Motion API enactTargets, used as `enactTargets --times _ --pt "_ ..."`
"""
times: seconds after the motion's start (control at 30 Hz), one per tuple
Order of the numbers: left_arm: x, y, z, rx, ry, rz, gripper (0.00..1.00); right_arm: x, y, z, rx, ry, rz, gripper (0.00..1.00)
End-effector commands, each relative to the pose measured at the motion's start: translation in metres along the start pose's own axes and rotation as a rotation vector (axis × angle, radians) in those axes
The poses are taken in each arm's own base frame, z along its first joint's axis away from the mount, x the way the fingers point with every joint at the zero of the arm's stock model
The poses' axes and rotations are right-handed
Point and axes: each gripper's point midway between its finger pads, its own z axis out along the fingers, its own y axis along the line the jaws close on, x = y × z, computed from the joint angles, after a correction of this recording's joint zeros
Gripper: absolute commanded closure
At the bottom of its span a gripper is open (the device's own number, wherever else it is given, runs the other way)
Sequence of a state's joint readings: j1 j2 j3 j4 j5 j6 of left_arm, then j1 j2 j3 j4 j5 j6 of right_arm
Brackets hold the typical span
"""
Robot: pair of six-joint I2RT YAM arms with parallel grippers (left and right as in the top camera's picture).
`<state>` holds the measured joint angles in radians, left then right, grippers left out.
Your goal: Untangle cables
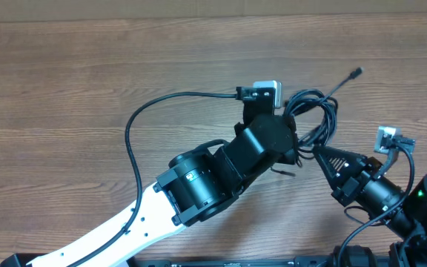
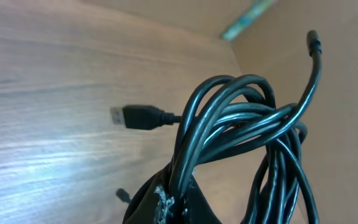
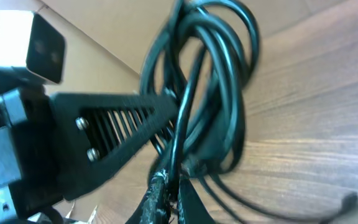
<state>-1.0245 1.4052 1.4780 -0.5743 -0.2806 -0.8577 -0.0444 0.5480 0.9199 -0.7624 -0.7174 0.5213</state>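
The cables [image 1: 316,111] are a knotted bundle of thin black cords lifted off the wood table [image 1: 65,74], with one plug end [image 1: 356,73] sticking out to the upper right. My left gripper [image 1: 293,141] is shut on the bundle's left side. In the left wrist view its jaws [image 2: 173,202] pinch several strands of the cables [image 2: 241,118], and a USB plug [image 2: 135,116] hangs out to the left. My right gripper [image 1: 319,151] meets the bundle from the right. It is shut [image 3: 174,190] on a strand of the cables [image 3: 219,74], close beside the left gripper's finger [image 3: 117,121].
The left arm [image 1: 199,185] reaches in from the bottom left, trailing its own thicker black cable [image 1: 133,126] over the table. The right arm [image 1: 391,200] sits at the bottom right. The two grippers are nearly touching at the bundle.
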Motion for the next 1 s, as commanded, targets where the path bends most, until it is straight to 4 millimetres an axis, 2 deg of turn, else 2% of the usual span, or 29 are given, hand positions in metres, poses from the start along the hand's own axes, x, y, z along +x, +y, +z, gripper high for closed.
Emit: enactTargets --times 0.0,0.17,0.3,0.33,0.37,0.43,0.47,0.53,0.7,0.97 --pt "-0.037 0.009 -0.01 -0.076 -0.169 -0.049 0.96 0.006 0.0 -0.002 0.008 0.024 -0.024 0.96" --pt "-0.044 0.001 -0.011 -0.041 -0.198 -0.072 0.96 0.019 -0.011 -0.003 0.052 0.07 0.016 0.96" --pt "-0.044 0.002 -0.011 -0.047 -0.196 -0.032 0.96 0.019 -0.016 -0.003 0.081 0.063 0.024 0.96" --pt "-0.044 0.002 -0.011 -0.051 -0.194 -0.012 0.96 0.018 -0.016 -0.003 0.079 0.061 0.021 0.89" --pt "-0.043 0.002 -0.011 -0.054 -0.192 0.005 0.96 0.017 -0.014 -0.003 0.072 0.057 0.016 0.75" --pt "-0.042 0.003 -0.011 -0.061 -0.187 0.043 0.96 0.015 -0.01 -0.003 0.053 0.051 0.007 0.57" --pt "-0.042 0.003 -0.011 -0.063 -0.184 0.063 0.96 0.013 -0.007 -0.002 0.034 0.049 -0.004 0.41" --pt "-0.04 0.003 -0.011 -0.065 -0.179 0.096 0.96 0.009 0.001 -0.002 -0.004 0.04 -0.028 0.3" --pt "-0.033 -0.003 -0.009 -0.031 -0.134 0.195 0.96 -0.007 0.018 -0.002 -0.073 -0.017 -0.096 0.28" --pt "-0.02 -0.013 -0.005 0.03 -0.072 0.214 0.96 -0.019 0.033 -0.004 -0.13 -0.061 -0.116 0.32"
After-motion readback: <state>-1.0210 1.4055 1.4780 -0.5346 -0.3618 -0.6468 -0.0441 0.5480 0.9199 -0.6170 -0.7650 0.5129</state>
